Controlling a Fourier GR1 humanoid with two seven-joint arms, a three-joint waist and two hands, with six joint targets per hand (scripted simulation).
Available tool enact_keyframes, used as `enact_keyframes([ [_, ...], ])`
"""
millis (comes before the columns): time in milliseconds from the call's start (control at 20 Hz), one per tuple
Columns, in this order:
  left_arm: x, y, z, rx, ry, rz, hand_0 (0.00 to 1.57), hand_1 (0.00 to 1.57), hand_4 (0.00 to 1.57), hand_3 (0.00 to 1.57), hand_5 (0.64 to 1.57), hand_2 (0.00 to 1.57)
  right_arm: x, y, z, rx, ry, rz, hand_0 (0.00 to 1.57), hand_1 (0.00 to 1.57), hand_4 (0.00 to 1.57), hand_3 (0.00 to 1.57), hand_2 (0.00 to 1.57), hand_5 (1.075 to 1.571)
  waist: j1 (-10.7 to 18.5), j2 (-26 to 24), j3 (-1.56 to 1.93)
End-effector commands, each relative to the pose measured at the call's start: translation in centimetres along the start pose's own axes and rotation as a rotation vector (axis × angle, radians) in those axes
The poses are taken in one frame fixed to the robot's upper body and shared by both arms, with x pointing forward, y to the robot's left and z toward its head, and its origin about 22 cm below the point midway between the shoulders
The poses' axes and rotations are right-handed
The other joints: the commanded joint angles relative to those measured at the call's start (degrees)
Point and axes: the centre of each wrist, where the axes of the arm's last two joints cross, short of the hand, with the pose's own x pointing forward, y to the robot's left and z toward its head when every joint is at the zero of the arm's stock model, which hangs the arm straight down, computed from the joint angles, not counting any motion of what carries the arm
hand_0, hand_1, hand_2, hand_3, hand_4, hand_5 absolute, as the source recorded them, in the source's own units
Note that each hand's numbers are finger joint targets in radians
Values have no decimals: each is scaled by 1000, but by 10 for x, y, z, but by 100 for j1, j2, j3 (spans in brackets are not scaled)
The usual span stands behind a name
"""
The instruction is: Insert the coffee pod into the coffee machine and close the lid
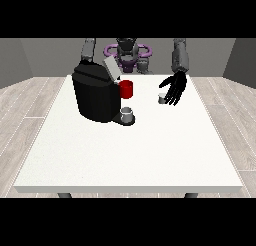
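My hand at view's right (174, 88) hangs beside coffee pod (162, 98), fingers straight, released, nothing held. Poised for pickup, I judge. Coffee machine (96, 96) lid (112, 69) raised, ready for pod.

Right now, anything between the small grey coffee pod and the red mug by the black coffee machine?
Front view: nothing. Only bare white table separates the small grey coffee pod from the red mug. The black hand at the view's right hangs beside the pod.

No text, labels, brands or nos. readable anywhere (not on the machine (95, 92), upper left of centre, either).
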Motion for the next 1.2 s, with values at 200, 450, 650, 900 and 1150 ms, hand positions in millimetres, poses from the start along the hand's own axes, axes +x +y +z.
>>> enact_keyframes([
  [200, 17, -28, -16, 58, -69, -203, 1071, 1071, 465, 931, 1571, 1132, -12, 4, -5, 17, 21, 23, 0, 0, 0, 0, 0, 1571, -22, 56, 1],
  [450, -9, -18, -10, -25, -33, -323, 757, 757, 339, 811, 1571, 950, -12, 9, -5, 45, -2, -27, 0, 0, 0, 0, 0, 1571, -93, 207, 0],
  [650, -22, -26, -8, -104, 39, -386, 877, 877, 284, 820, 1571, 1003, -5, -4, -13, 36, 9, -20, 0, 0, 0, 0, 0, 1571, -193, 64, -1],
  [900, -30, -26, -8, -165, 61, -410, 760, 760, 400, 856, 1571, 978, -24, -16, -4, 13, 87, -5, 0, 0, 0, 0, 0, 1571, -111, -236, 0],
  [1150, -19, -14, -20, -146, 1, -413, 1124, 1124, 394, 1089, 1571, 1198, -40, -3, 4, -30, 91, 76, 0, 0, 0, 0, 0, 1571, -28, -180, 0],
])
